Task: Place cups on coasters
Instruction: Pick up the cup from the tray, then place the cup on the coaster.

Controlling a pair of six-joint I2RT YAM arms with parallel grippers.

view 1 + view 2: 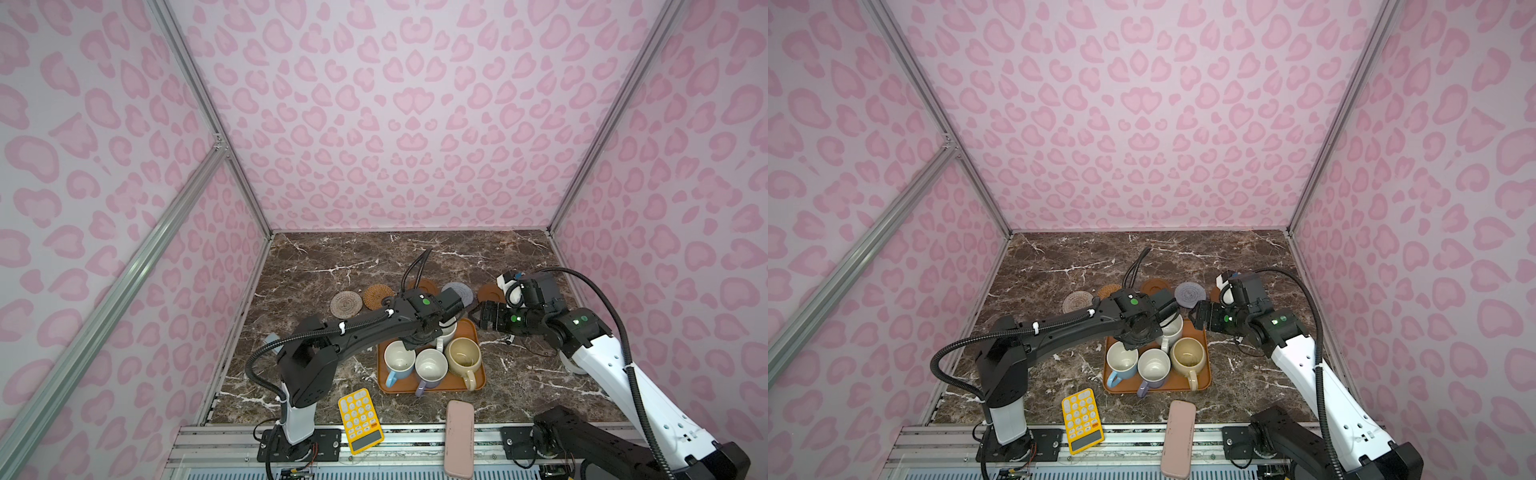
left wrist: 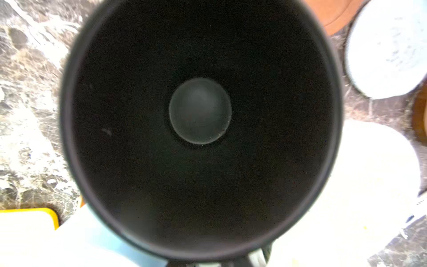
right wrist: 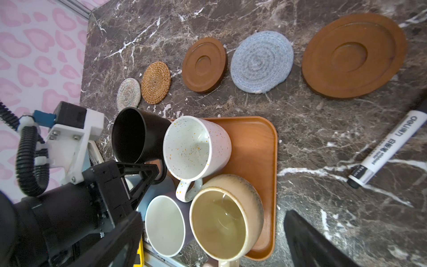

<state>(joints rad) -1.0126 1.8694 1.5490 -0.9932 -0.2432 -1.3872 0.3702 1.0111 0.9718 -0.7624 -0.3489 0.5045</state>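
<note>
Black mug [image 3: 134,136] in left fingers [image 3: 138,166]

5 mugs [image 3: 196,148], 5 coasters [image 3: 261,61], 1 tray [image 3: 254,143], 1 calculator [image 1: 359,419], 1 marker [image 3: 388,150].

5 coasters [image 3: 261,62] in a row behind tray [image 3: 254,143], 4 mugs [image 3: 188,148] on tray, marker [image 3: 388,148] right of tray

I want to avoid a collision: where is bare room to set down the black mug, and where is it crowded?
Free: the five coasters, bare, and the marble table between their row and the back wall. Crowded: the tray, where four mugs stand together, and the table's near edge, with calculator and pink case.
</note>
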